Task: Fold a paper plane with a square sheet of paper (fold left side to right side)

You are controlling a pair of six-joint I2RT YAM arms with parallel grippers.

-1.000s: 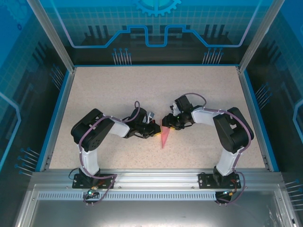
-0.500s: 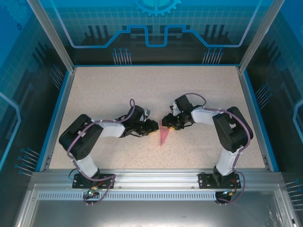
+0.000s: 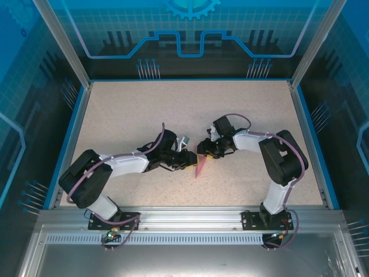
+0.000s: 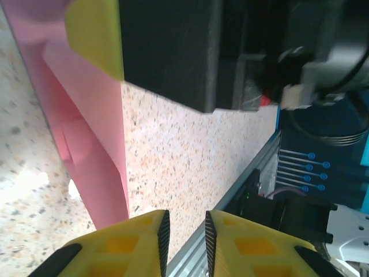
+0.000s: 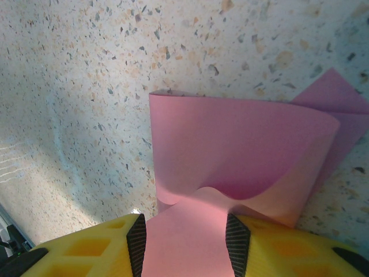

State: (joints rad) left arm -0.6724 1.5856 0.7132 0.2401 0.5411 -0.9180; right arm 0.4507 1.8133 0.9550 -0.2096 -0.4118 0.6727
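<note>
straddling paper (image 5: 242, 150): right gripper (image 5: 184, 245); left gripper (image 4: 184, 236) barely parted.

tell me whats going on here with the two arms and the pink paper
Two robot arms are working on a pink sheet of paper on a speckled table. The right fingers straddle one end of the partly folded sheet, which bows up in a loose curl ahead of them; whether they actually pinch it I can't tell. The left fingers sit right beside the paper's edge, slightly apart with nothing between them. The fold isn't pressed flat yet.
</note>
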